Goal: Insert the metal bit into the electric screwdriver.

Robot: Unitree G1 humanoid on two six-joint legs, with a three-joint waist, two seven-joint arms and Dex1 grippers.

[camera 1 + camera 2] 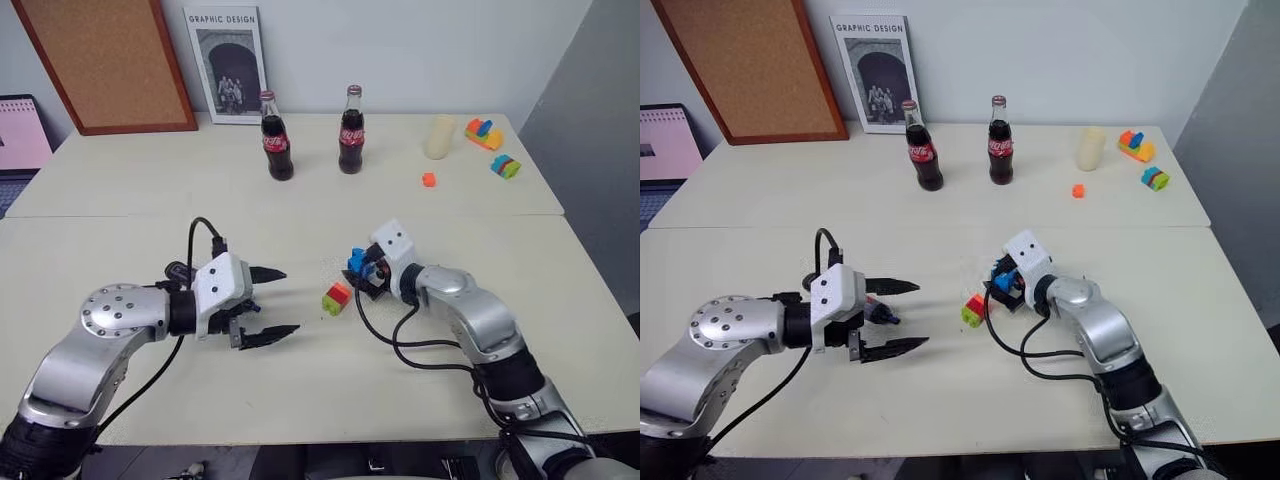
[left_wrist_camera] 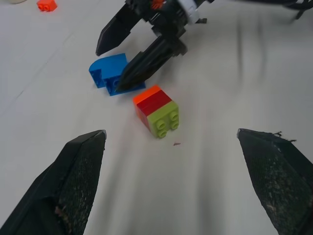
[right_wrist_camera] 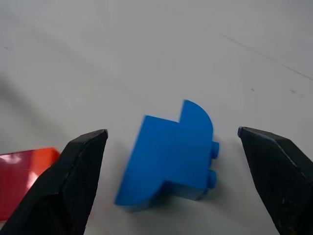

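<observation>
The left tool (image 1: 290,300), spread, faces a red-green brick (image 1: 337,297); the right tool (image 3: 171,133), spread, flanks a blue brick (image 3: 168,164).

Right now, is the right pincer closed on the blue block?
No, the right pincer stands open, with the blue block lying free between its fingers.

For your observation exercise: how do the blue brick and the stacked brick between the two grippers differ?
The blue brick is one colour with a rounded corner; the stacked brick is blocky, layered orange, red and lime green. The blue brick lies between the right gripper's open fingers; the stacked brick sits just outside them. Both are studded toy bricks tipped on their sides on the table.
</observation>
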